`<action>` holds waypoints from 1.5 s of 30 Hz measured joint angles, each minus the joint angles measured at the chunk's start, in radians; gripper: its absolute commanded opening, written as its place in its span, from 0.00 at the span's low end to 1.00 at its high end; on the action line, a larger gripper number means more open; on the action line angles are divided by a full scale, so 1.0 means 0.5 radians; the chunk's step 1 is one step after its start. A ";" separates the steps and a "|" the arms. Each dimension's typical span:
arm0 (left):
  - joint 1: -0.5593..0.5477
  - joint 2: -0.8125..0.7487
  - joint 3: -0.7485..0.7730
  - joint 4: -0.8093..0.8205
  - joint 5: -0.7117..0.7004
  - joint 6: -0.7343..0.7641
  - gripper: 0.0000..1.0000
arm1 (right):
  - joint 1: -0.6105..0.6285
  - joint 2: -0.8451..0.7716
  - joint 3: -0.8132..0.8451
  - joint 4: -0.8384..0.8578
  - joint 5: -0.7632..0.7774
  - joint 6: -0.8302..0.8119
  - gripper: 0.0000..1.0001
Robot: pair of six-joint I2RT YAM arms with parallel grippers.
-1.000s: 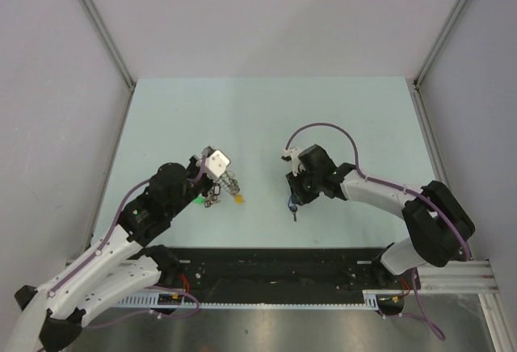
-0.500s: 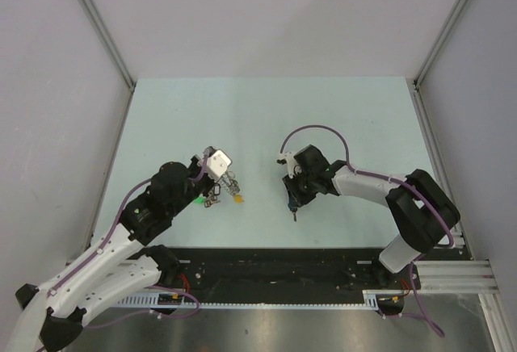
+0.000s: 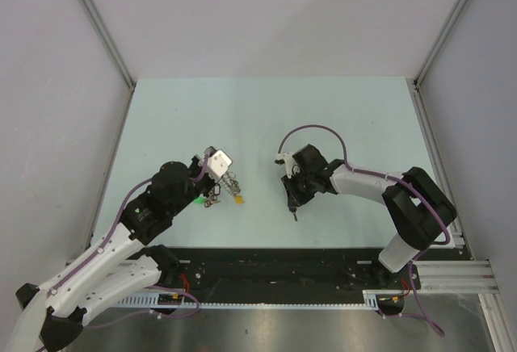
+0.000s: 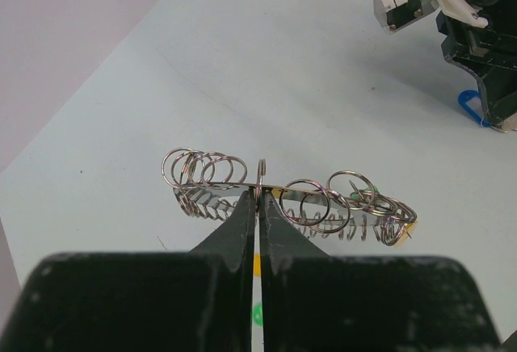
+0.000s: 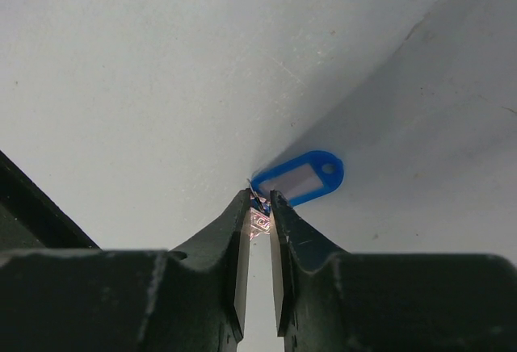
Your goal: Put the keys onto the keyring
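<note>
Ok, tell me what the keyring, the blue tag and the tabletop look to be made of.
Keyring: metal, likely steel; bright silvery wire loops with sharp glints.
Blue tag: plastic; smooth moulded rim around a pale window, probably a paper insert under clear film.
Tabletop: unclear, perhaps painted or laminated board; pale, matte, lightly speckled.

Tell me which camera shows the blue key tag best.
Right wrist: the blue tag lies large and unobstructed just past the right end effector, which is closing on its key. Top external shows only a blue speck; left wrist, a sliver at the right edge.
</note>
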 measured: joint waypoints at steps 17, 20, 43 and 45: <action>0.005 0.008 0.000 0.002 0.163 0.006 0.00 | 0.056 -0.171 0.018 -0.078 0.132 -0.112 0.00; 0.008 0.024 0.000 0.002 0.298 0.028 0.00 | 0.130 -0.368 0.018 -0.090 0.211 -0.180 0.00; 0.011 0.725 0.527 0.013 1.610 0.337 0.00 | 0.434 -1.486 0.206 -0.303 0.340 -0.751 0.00; 0.011 0.809 0.614 -0.005 1.648 0.388 0.00 | 0.446 -1.485 0.206 -0.303 0.341 -0.785 0.00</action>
